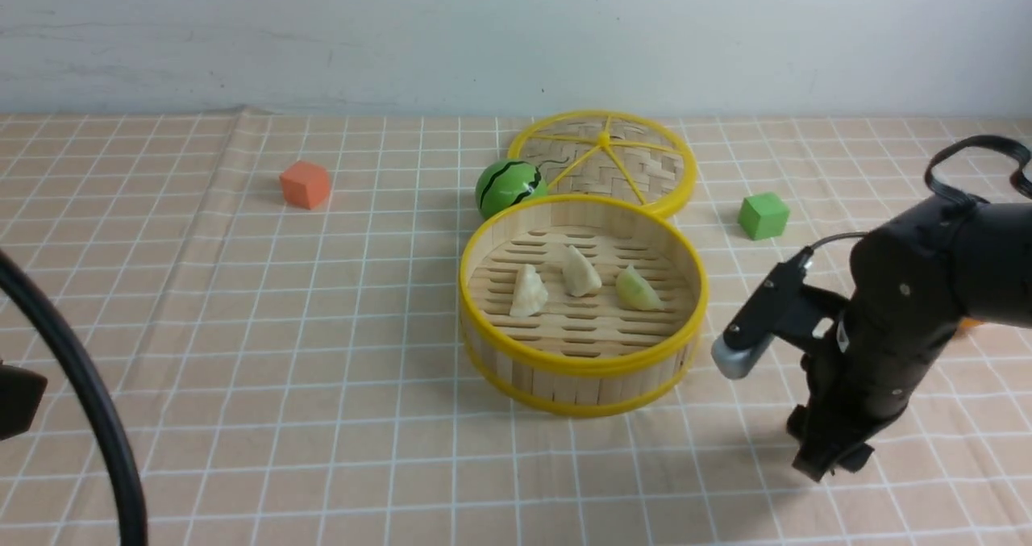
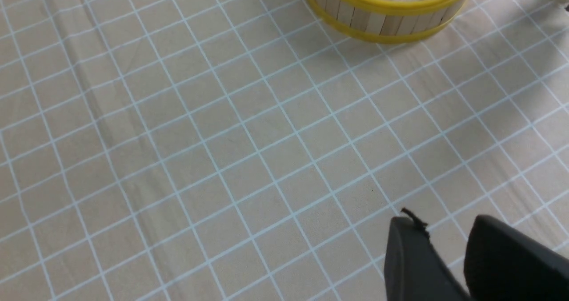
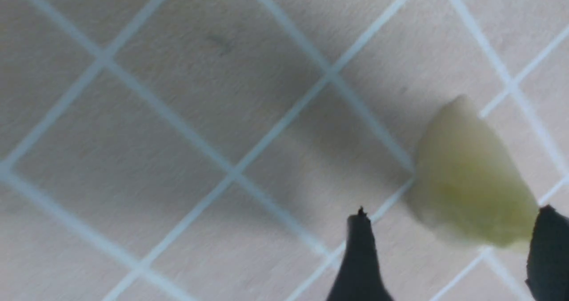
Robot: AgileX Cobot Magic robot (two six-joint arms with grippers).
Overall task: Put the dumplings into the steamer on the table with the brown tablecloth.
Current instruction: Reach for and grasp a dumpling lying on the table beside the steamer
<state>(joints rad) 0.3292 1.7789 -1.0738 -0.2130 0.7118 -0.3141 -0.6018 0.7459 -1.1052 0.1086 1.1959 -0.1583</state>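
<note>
The steamer (image 1: 582, 351) stands mid-table on the brown tablecloth (image 1: 322, 352). Three pale dumplings lie on its slotted floor: left (image 1: 528, 292), middle (image 1: 580, 272), right, greenish (image 1: 638, 288). A fourth dumpling (image 3: 471, 181), pale green, lies on the cloth in the right wrist view. My right gripper (image 3: 453, 232) is open and low over the cloth, with that dumpling between the fingertips, close to one finger. In the front view my right gripper (image 1: 830, 459) is right of the steamer and my arm hides that dumpling. My left gripper (image 2: 442, 223) is empty, its jaws close together, far from the steamer (image 2: 386, 23).
The woven lid (image 1: 605, 159) lies behind the steamer, with a watermelon ball (image 1: 508, 187) beside it. An orange cube (image 1: 305, 185) sits far left and a green cube (image 1: 763, 215) right of the lid. The left arm's cable (image 1: 89, 401) crosses the near left corner.
</note>
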